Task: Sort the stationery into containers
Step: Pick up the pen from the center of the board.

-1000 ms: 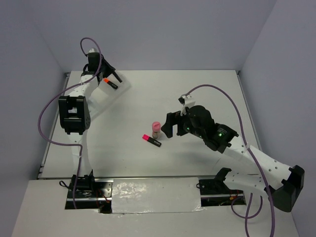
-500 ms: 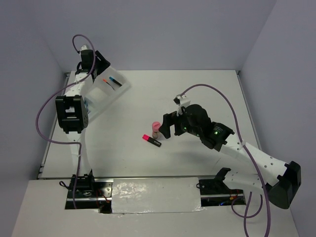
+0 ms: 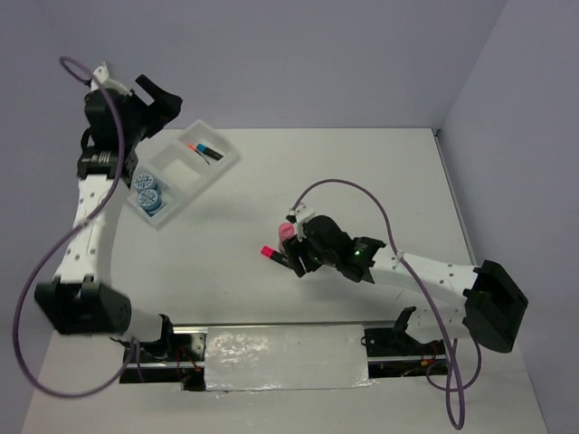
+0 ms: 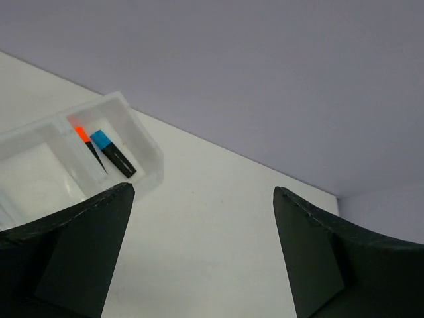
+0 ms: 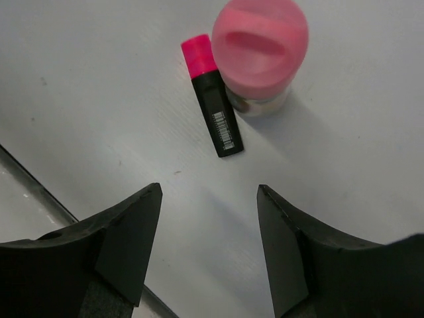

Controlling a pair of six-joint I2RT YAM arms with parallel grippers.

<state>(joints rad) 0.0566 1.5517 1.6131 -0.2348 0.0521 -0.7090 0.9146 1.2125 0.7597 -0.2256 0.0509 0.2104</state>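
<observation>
Left end effector (image 4: 202, 205): fingers spread, nothing held, raised beyond the tray (image 3: 174, 165). Two blue rolls (image 3: 149, 184) are housed in the tray's near compartment. The orange-capped marker (image 4: 89, 149) and blue-capped marker (image 4: 116, 156) are laid side by side in its far compartment. The pink-capped marker (image 5: 213, 105) and pink-capped bottle (image 5: 260, 53) are found together on the surface (image 3: 362, 181), well right of the tray. Right end effector (image 5: 209, 192): fingers spread, empty, positioned just by that marker.

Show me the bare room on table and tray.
The tray's middle compartment, between the rolls and the two markers, is bare. So is the table from tray to bottle. Crowded: bottle and pink marker, right gripper close by.
</observation>
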